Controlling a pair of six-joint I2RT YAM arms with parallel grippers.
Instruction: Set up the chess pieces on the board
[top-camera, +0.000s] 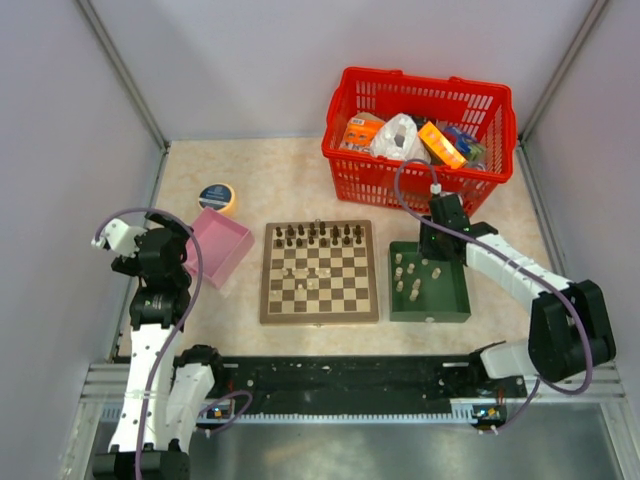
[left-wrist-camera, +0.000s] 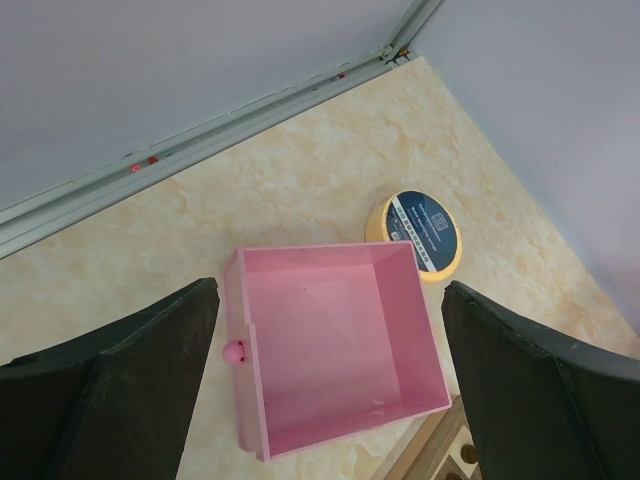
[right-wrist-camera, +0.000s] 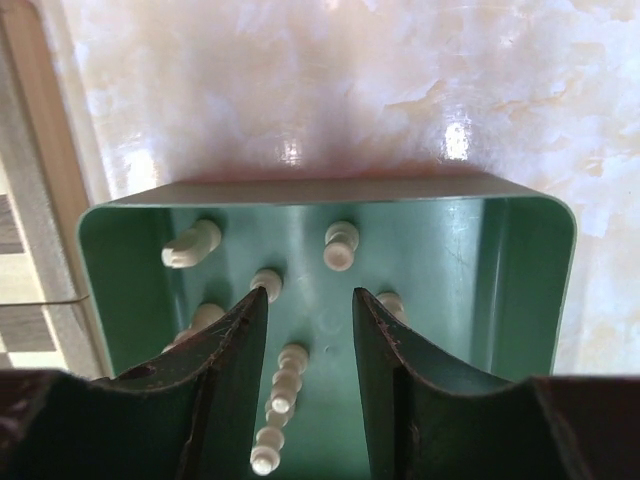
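Left gripper (left-wrist-camera: 330, 298) is held up left of open pink square box (left-wrist-camera: 335, 385), black jaws spread wide, holding nothing. Round yellow-rimmed tin (top-camera: 217, 196) is sitting just beyond box. Square wooden chessboard (top-camera: 330, 293) is lying mid-table; dark brown chess pieces (top-camera: 320, 236) are lining its far rows, with a few cream ones near centre. More cream pieces (right-wrist-camera: 340, 245) are lying in green rectangular tray (right-wrist-camera: 450, 260) right of board. Right gripper (right-wrist-camera: 308, 300) is hanging over tray, jaws slightly parted, pinching nothing. Red plastic basket (top-camera: 420, 100) is sitting behind.

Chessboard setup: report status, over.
Left gripper open, empty, left of pink box. Right gripper open over pale pieces in green tray. Board: dark pieces along far side, few pale ones mid-board. No obstacle seen between tray and board.
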